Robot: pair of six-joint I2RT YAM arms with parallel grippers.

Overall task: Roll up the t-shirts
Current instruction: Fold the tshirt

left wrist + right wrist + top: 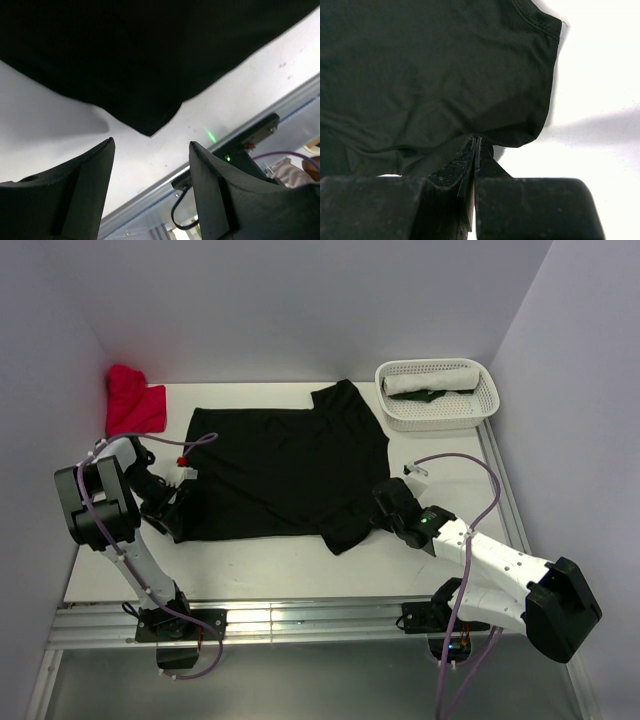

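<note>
A black short-sleeved t-shirt (280, 470) lies spread flat on the white table. My left gripper (180, 515) is open at the shirt's near left corner. In the left wrist view that corner of the shirt (149, 129) points into the gap just ahead of the gripper (150, 150), with nothing between the jaws. My right gripper (378, 502) sits at the near right sleeve. In the right wrist view it (476, 139) is shut, its tips pinching the edge of the black shirt (430, 75), and the cloth puckers toward them. A crumpled red t-shirt (133, 402) lies at the far left corner.
A white lattice basket (484, 408) stands at the far right and holds a rolled white cloth (430, 379) and a dark one. Grey walls close in the table on three sides. A metal rail (300, 620) runs along the near edge.
</note>
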